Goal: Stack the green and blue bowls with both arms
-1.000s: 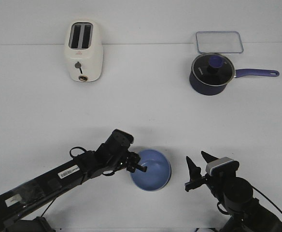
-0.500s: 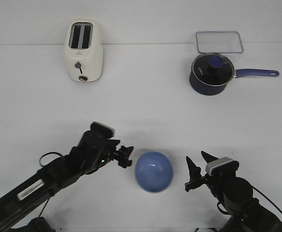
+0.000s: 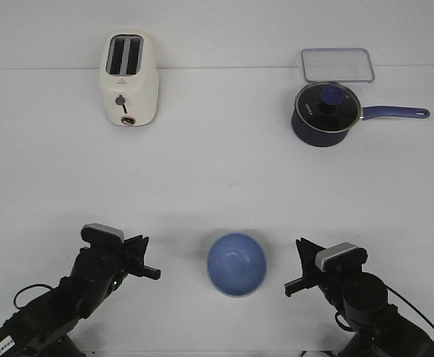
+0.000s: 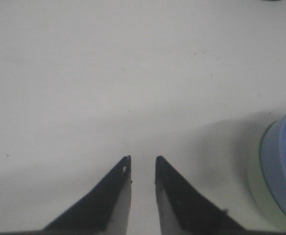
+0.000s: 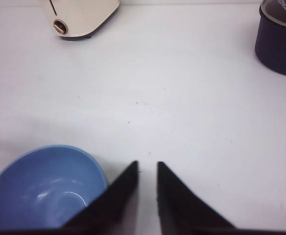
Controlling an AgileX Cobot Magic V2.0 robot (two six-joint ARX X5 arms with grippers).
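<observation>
Front view: the blue bowl (image 3: 236, 264) is seen resting on the white table (image 3: 217, 171) between the two arms, and nothing is touching it. From the left wrist view a pale green bowl (image 4: 254, 183) is made out beneath the blue one, only its wall showing at the edge, so the stack is judged to be already made.

The left gripper (image 3: 144, 260) has been drawn back to the robot's left and now stands well apart from the bowls; a second ago it was at the blue bowl's rim, and half a second ago it was just beside it. Its fingers are nearly together with a narrow gap between them, and nothing is held. The blue bowl itself has been left slightly lower and rounder in outline than a second ago, as if settled flat.

The right gripper (image 3: 297, 269) is near the bowl on the other side, in almost the same place as before; its fingers are likewise close together and empty. The toaster (image 3: 128, 78), lidded saucepan (image 3: 327, 113) and clear container lid (image 3: 337, 65) are unchanged at the far side.
</observation>
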